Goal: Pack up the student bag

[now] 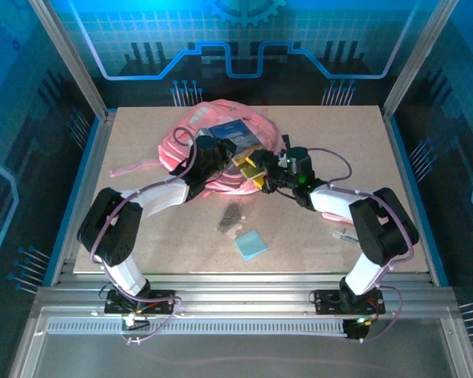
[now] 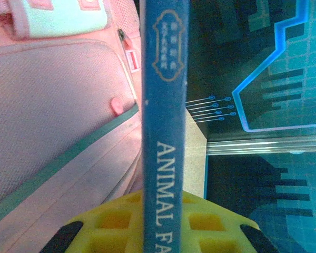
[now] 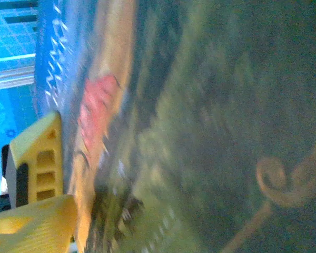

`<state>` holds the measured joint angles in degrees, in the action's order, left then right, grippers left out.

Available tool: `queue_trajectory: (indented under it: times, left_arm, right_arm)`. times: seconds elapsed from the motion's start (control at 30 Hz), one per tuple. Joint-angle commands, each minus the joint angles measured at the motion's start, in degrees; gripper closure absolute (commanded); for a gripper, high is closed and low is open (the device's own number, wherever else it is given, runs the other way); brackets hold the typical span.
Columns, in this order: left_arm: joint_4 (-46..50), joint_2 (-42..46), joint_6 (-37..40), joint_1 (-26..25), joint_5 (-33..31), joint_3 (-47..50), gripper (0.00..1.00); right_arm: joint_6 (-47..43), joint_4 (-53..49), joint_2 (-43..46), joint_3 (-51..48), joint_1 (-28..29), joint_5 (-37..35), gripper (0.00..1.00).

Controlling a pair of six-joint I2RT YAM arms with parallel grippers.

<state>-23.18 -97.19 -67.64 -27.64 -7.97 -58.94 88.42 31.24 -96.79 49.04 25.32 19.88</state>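
Observation:
The student bag (image 1: pixel 191 126) is a big pink backpack lying at the back middle of the table; its pink fabric and a zipper pull fill the left of the left wrist view (image 2: pixel 58 105). A blue book (image 1: pixel 230 132) hangs over it. My left gripper (image 1: pixel 243 163) is shut on this book, whose spine reading "ANIMAL FA" (image 2: pixel 166 105) stands between the yellow jaws. My right gripper (image 1: pixel 262 179) sits close against the book from the right. Its camera shows the blurred cover (image 3: pixel 210 105) and a yellow finger (image 3: pixel 34 226), and the jaw gap is unclear.
On the table in front of the bag lie a dark grey flat item (image 1: pixel 230 216) and a light blue square pad (image 1: pixel 250 245). A small pale object (image 1: pixel 345 235) rests near the right arm. A pink strap (image 1: pixel 130 168) trails left of the bag.

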Motion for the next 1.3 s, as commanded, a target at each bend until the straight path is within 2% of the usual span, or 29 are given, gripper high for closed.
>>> queue_trajectory:
  times: [0.0,0.1,0.2,0.23,0.27,0.33,0.37,0.4,0.43,0.67,0.93,1.1,1.27]
  left_arm:
    - [-4.96,4.04,-1.83,-0.12,-1.2,2.57,1.0]
    - [-5.47,4.04,-2.76,-0.05,0.58,3.65,1.0]
    - [-4.58,3.85,-1.78,-0.07,2.35,3.53,1.0]
    - [-3.99,3.92,-0.84,-0.13,2.62,3.5,1.0]
    - [-3.41,4.0,0.2,-0.12,2.87,3.56,0.91]
    - [-0.95,4.28,3.6,-0.05,3.77,2.95,0.53]
    - [0.71,4.42,5.72,-0.1,4.18,2.36,0.4]
    - [3.44,4.53,8.58,-0.06,4.87,1.4,0.31]
    - [6.28,4.55,11.46,-0.02,5.55,0.23,0.27]
    - [22.89,1.27,29.13,-0.06,10.58,-9.66,0.24]
    - [48.54,-13.08,46.98,-1.51,11.79,-31.79,0.25]
    - [56.07,-20.37,53.05,-3.09,8.5,-39.99,0.28]
    - [59.28,-25.62,54.47,-3.28,6.61,-43.8,0.32]
  right_arm:
    - [0.68,7.15,-1.66,-0.72,-0.45,-5.49,0.48]
    - [1.13,9.53,-3.66,0.65,-0.61,-4.33,0.84]
    - [0.47,9.88,-3.63,1.01,-1.02,-3.22,1.0]
    - [-0.34,9.06,-2.9,0.87,-1.4,-3.13,1.0]
    - [-1.43,8.11,-2.06,0.54,-1.9,-3.18,1.0]
    - [-4.86,4.33,0.37,-0.07,-3.59,-3.1,1.0]
    - [-6.47,2.58,1.76,-0.38,-4.6,-2.75,1.0]
    - [-8.26,0.51,3.28,-0.69,-5.88,-2.19,1.0]
    - [-9.88,-1.6,4.75,-0.86,-7.56,-1.25,1.0]
    - [-23.96,-20.19,14.87,-1.16,-19.42,4.1,1.0]
    - [-35.48,-35.61,23.7,-0.69,-30.02,7.78,1.0]
    - [-37.46,-38.44,26.56,-2.13,-33.22,9.91,1.0]
    - [-38.85,-39.79,28.0,-3.53,-33.5,9.87,1.0]
